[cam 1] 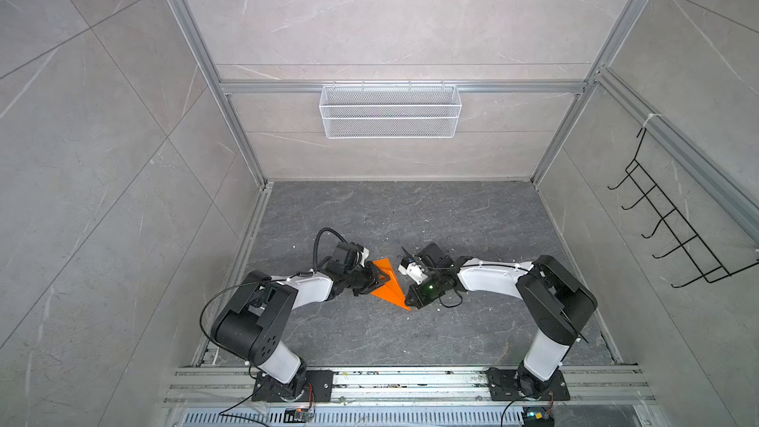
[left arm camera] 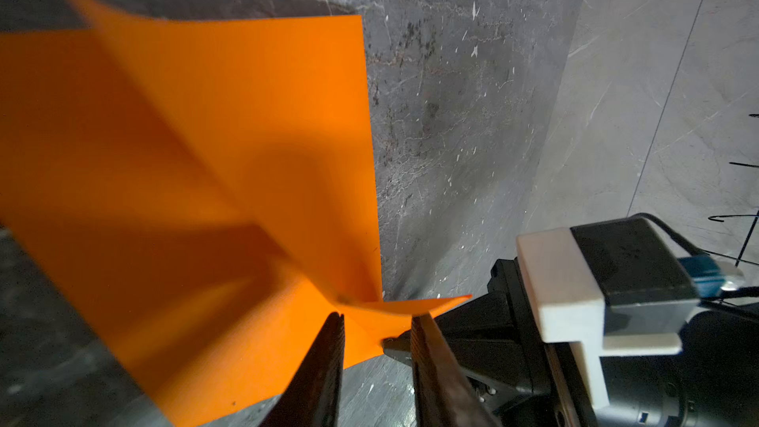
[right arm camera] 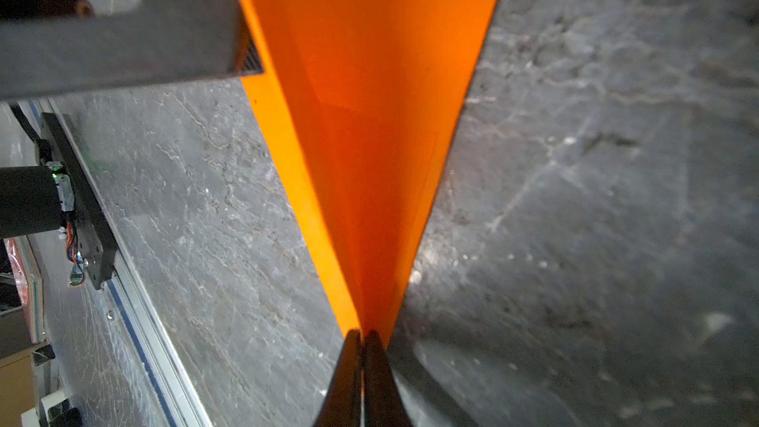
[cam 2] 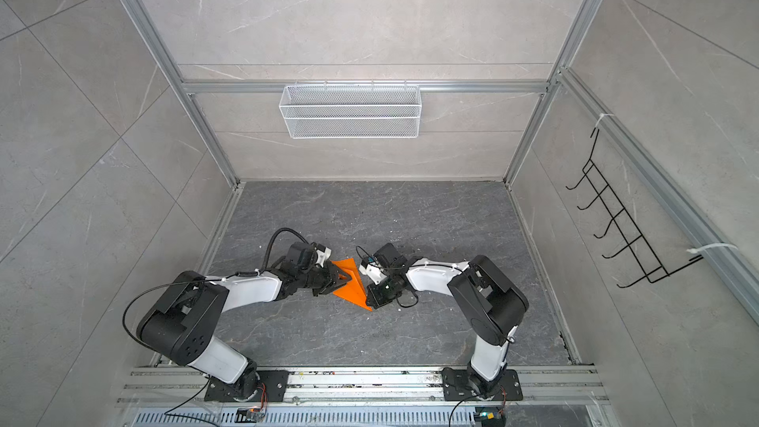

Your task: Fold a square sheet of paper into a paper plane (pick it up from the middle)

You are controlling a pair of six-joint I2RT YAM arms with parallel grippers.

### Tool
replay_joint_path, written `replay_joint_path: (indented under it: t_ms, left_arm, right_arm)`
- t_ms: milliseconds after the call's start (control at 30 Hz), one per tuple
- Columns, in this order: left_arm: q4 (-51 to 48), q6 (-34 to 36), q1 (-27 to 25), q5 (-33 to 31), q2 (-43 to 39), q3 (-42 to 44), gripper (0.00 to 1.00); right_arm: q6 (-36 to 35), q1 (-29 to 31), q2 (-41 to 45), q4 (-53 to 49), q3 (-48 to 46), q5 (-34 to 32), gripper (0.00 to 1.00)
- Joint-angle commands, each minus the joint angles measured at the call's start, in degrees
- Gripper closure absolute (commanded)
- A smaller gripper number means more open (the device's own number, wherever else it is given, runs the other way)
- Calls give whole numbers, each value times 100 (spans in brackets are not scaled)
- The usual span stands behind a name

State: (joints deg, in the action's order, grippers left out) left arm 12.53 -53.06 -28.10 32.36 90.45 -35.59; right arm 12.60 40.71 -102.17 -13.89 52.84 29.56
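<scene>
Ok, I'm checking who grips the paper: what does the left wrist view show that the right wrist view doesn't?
Only left wrist: the left gripper with jaws apart, a corner of the paper between them, and the right arm's camera mount. Only right wrist: the right gripper with jaws shut on the paper's narrow end, and a black base plate. Both: creased orange paper over the dark tabletop.

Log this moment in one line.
paper: folded into triangle | left claw: open around a corner | right claw: shut on paper
</scene>
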Motion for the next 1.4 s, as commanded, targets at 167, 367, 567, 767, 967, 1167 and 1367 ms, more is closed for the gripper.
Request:
replay_joint_path:
  t_ms: [167, 367, 567, 767, 967, 1167, 1367]
  left_arm:
    - [28, -126, -20, -143, 91, -118, 69]
    - [-81, -143, -20, -181, 238, -270, 71]
    - [-217, -155, -19, -229, 370, -426, 73]
    - [-559, -170, -20, -345, 520, -609, 77]
    - [-755, -205, -20, -359, 711, -763, 76]
    - [-1027, -171, -18, -399, 850, -891, 68]
    - [-1731, 21, -40, -583, 1070, -1106, 64]
  right_arm:
    - [-23, 30, -240, 34, 37, 19, 91]
    - [24, 24, -198, 33, 42, -31, 89]
    - [76, -10, -207, 18, 61, -5, 87]
    - [123, -43, -257, -4, 78, -4, 87]
    - [169, -64, -298, -6, 74, 6, 87]
    - [197, -89, -312, -13, 71, 14, 87]
    - [271, -141, -284, 55, 24, 6, 86]
